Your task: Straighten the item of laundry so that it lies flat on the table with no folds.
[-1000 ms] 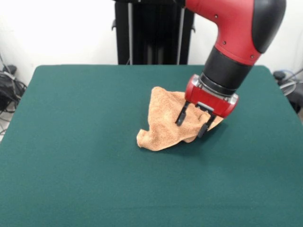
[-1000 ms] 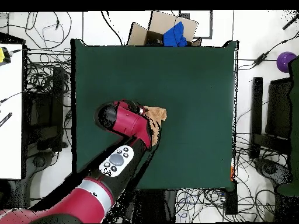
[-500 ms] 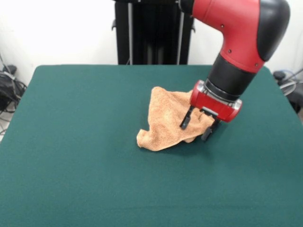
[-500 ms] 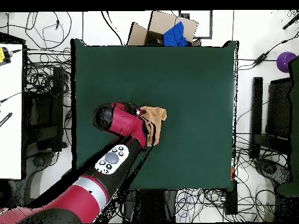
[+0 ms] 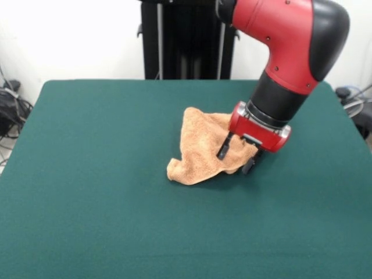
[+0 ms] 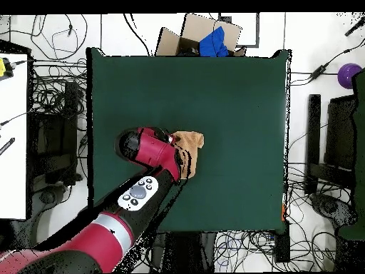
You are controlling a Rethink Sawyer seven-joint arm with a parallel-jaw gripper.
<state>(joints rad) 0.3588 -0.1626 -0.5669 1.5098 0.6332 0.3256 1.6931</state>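
Straddling the crumpled towel's (image 5: 200,151) three o'clock edge, my gripper (image 5: 236,157) stands open, fingers apart, gripping nothing.

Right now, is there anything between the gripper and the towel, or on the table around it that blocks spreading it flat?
Nothing visible. The open gripper is already at the crumpled towel, its fingers straddling one edge. The green table around is bare.
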